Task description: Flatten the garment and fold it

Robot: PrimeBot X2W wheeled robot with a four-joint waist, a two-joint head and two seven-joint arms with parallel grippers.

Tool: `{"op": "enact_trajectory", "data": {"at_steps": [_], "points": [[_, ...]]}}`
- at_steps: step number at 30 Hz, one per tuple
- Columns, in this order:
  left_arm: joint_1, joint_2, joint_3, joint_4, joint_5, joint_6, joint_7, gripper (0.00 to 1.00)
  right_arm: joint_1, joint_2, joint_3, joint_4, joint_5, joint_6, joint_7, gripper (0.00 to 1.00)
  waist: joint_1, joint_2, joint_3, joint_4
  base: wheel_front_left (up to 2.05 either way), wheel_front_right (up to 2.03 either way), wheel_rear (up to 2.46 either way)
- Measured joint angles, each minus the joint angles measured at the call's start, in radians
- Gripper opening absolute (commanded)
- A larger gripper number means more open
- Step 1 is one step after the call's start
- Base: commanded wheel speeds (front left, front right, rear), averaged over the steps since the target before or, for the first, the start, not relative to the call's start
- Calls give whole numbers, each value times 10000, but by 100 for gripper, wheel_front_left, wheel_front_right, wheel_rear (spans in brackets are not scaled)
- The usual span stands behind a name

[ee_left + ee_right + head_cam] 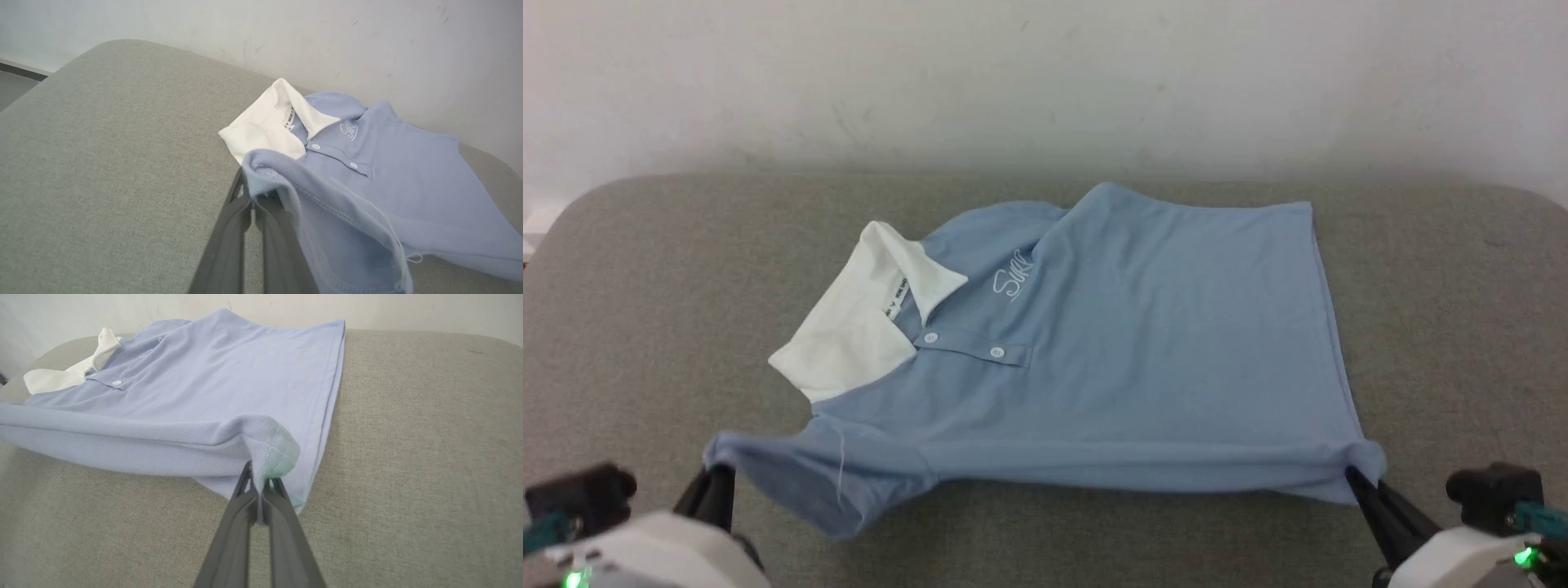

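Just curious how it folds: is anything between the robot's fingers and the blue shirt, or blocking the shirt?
Nothing visible does. The left fingers and right fingers already pinch the shirt's near edge, and no other object lies on the grey surface around it.

A bare, lab-like workroom — a grey fabric-covered table standing against a scuffed white wall.
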Motion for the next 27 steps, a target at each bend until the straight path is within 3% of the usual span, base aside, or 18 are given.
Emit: {"op": "enact_trajectory", "data": {"at_steps": [7,22,23,25,26,27], "points": [[-3150,-44,-815,1868,132,-970,130,0,-1426,213,-109,798,-414,0,581,0,3,0,542,-83,0,0,0],[-8305,-1390,-1653,8305,148,-2746,-740,0,-5016,194,558,3570,-585,0,1223,0,4,0,2182,-431,0,0,0],[-8503,-1469,-1659,8700,136,-2903,-848,0,-5188,198,608,3764,-587,0,1218,6,4,0,2289,-459,0,0,0],[-8851,-1682,-1632,9388,-13,-3254,-1126,21,-5476,199,755,4107,-616,-2,1064,49,4,0,2487,-514,0,0,0],[-8982,-1766,-1641,9724,-59,-3407,-1202,36,-5595,226,842,4259,-606,-2,963,96,4,0,2570,-541,0,0,0],[-9072,-1837,-1672,10013,-65,-3559,-1312,72,-5691,272,892,4422,-537,-2,890,100,4,0,2640,-569,0,0,0]]}}
